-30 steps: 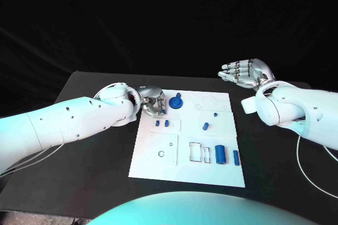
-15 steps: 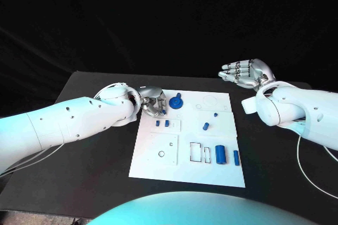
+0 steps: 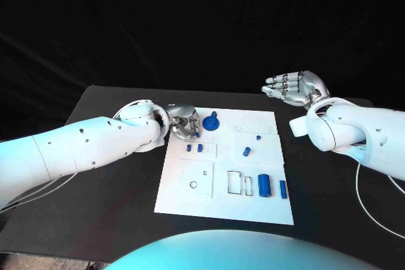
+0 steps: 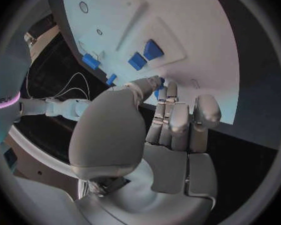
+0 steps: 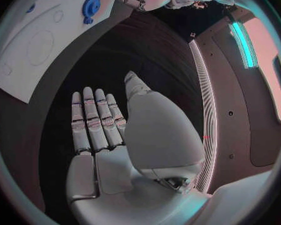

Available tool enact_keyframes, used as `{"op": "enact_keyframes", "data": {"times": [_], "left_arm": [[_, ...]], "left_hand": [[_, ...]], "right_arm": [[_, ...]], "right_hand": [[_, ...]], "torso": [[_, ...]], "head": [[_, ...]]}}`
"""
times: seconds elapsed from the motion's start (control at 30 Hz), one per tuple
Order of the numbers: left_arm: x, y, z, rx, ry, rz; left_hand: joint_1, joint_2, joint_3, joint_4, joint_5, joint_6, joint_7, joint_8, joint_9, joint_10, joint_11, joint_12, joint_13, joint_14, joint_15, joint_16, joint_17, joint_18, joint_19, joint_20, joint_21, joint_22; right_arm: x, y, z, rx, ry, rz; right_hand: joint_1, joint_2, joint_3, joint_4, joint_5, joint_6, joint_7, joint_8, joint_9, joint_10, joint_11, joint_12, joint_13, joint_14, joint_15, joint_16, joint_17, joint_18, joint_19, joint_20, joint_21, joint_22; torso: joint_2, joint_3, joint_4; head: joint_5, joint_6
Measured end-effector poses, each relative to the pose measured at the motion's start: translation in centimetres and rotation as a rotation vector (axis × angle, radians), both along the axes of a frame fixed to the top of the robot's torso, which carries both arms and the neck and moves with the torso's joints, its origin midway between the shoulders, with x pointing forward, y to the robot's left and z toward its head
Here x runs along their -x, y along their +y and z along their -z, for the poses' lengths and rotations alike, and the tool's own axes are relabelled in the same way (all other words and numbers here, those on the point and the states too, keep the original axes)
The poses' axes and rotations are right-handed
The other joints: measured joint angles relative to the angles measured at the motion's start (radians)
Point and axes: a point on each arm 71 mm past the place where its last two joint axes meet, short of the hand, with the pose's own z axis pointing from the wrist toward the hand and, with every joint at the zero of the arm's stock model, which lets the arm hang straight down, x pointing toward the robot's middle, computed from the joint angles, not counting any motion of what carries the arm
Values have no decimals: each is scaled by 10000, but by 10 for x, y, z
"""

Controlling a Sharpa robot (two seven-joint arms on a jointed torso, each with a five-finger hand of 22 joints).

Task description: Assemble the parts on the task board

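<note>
The white task board (image 3: 190, 191) lies in the middle of the black table. My left hand (image 3: 182, 122) hovers at the board's far left corner and pinches a small blue part (image 4: 159, 85) between thumb and a finger, just above the board (image 4: 197, 30). A blue gear (image 3: 212, 123) stands right beside that hand. Two small blue blocks (image 3: 193, 147) sit in a raised square in front of it, also seen as blocks (image 4: 145, 55). My right hand (image 3: 291, 87) is raised beyond the board's far right corner, fingers apart, holding nothing; the right hand (image 5: 109, 130) faces the table.
More blue parts lie on the board: a peg (image 3: 246, 151), a tiny piece (image 3: 257, 136), a cylinder (image 3: 264, 185) and a bar (image 3: 282, 189) near a rectangular frame (image 3: 234, 182). The gear (image 5: 90, 6) and board (image 5: 28, 50) show from the right wrist. White cables (image 3: 371, 194) trail at the right.
</note>
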Motion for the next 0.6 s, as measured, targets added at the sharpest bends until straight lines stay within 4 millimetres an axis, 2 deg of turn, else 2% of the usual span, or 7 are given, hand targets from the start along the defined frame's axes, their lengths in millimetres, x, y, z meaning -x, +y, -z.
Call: {"op": "enact_keyframes", "data": {"times": [0.6], "left_arm": [[-1,-4,2,-180,205,-26]], "left_hand": [[0,0,0,0,0,-1,0,-1,0,0,0,-20,8,0,0,0,-165,0,0,0,0,-67]], "right_arm": [[0,0,0,0,4,3]], "right_hand": [[0,0,0,0,0,0,0,0,0,0,0,0,0,0,0,0,1,0,0,0,0,0]], "torso": [[6,5,-1]], "head": [[0,1]]}}
